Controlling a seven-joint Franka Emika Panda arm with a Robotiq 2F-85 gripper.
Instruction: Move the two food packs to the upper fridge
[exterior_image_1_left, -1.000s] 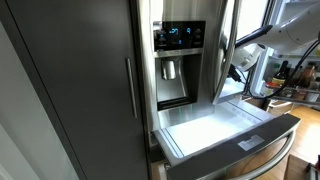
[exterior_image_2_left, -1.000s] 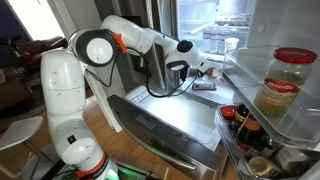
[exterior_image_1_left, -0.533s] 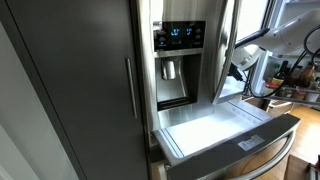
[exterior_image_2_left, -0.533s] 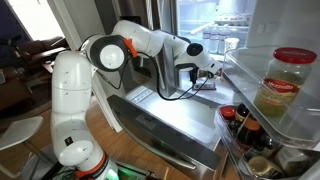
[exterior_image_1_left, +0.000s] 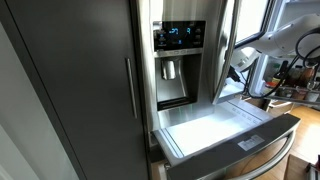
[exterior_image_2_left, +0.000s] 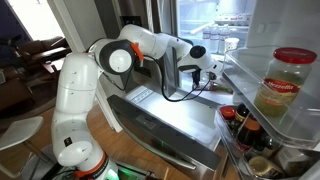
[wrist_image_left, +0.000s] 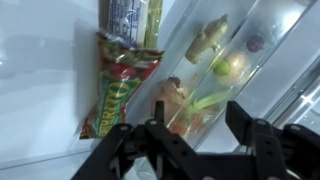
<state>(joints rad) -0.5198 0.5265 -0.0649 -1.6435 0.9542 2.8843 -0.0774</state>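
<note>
Our gripper (exterior_image_2_left: 210, 70) hovers at the mouth of the upper fridge (exterior_image_2_left: 215, 18), fingers spread wide with nothing between them, facing the shelves where the packs belong. We can pick out the food packs in the wrist view.

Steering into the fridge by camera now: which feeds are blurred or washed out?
Wrist view: soft and blurred, the fingers are dark shapes and the smaller print on the red-and-green bag is unreadable. In an exterior view, the upper fridge interior burns out to white. In an exterior view, the drawer floor glares, and the gripper is small and dark.
</note>
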